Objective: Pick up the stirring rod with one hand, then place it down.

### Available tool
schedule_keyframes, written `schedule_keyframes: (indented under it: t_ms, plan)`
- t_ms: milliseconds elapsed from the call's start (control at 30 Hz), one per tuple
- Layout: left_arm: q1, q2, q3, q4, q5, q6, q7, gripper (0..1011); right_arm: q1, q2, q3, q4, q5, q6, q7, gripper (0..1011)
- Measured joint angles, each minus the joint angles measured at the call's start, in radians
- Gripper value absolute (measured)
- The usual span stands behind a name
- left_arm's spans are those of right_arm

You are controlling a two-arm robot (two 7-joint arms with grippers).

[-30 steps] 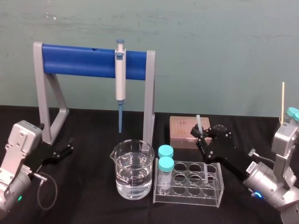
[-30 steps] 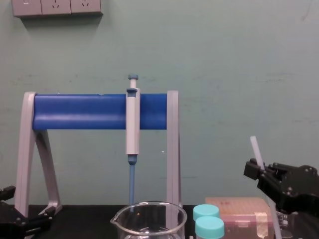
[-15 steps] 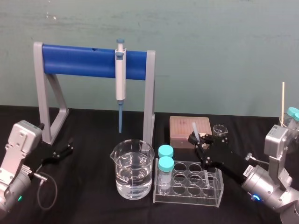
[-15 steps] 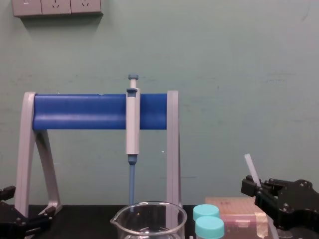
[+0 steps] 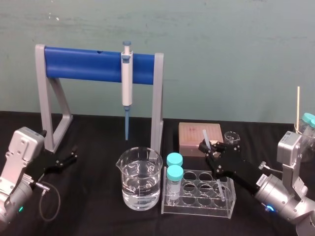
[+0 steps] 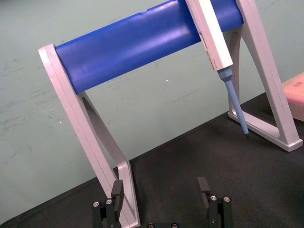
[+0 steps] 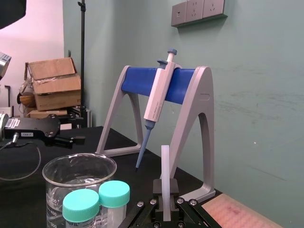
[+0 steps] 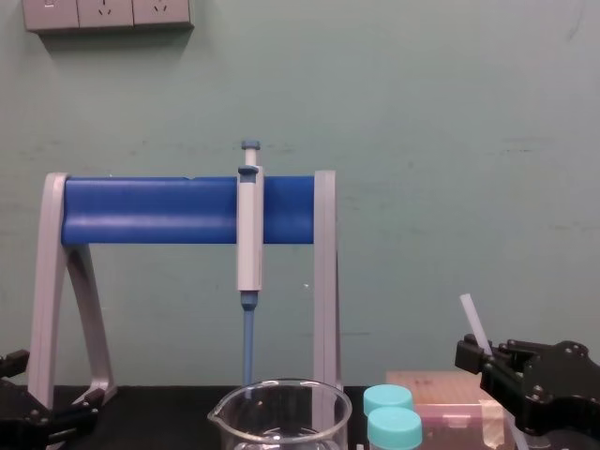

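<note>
Lab bench. Pipette [image 5: 127, 78] hangs on a stand [image 5: 83, 64] at 12 o'clock from the beaker [image 5: 140, 179]; tube rack [image 5: 199, 194] with capped vials [image 5: 174, 173] at its 3 o'clock. Black tabletop [image 5: 98, 147].

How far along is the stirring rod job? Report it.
Done: the pickup, the right claw is shut on the stirring rod. In hand: the rod is held tilted, its lower end inside the clear tube rack. Left: opening the claw to release it. The left claw sits open, idle, by the pipette stand.
</note>
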Motion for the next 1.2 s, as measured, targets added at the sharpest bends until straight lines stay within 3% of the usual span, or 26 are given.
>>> schedule_keyframes:
  t_ms: [233, 400, 667, 700, 1200]
  plan:
    - [0.000, 0.000, 0.000, 0.000, 0.000, 0.000, 0.000, 1000, 0.000, -0.001, 0.001, 0.000, 0.002, -0.002, 0.002, 75]
    - [0.000, 0.000, 0.000, 0.000, 0.000, 0.000, 0.000, 1000, 0.000, -0.001, 0.001, 0.001, 0.003, -0.003, 0.003, 179]
    - [0.000, 0.000, 0.000, 0.000, 0.000, 0.000, 0.000, 1000, 0.000, -0.001, 0.002, 0.001, 0.004, -0.004, 0.004, 429]
    - [0.000, 0.000, 0.000, 0.000, 0.000, 0.000, 0.000, 1000, 0.000, -0.001, 0.002, 0.001, 0.004, -0.004, 0.004, 498]
    - [0.000, 0.000, 0.000, 0.000, 0.000, 0.000, 0.000, 1000, 0.000, -0.001, 0.002, 0.001, 0.005, -0.005, 0.005, 935]
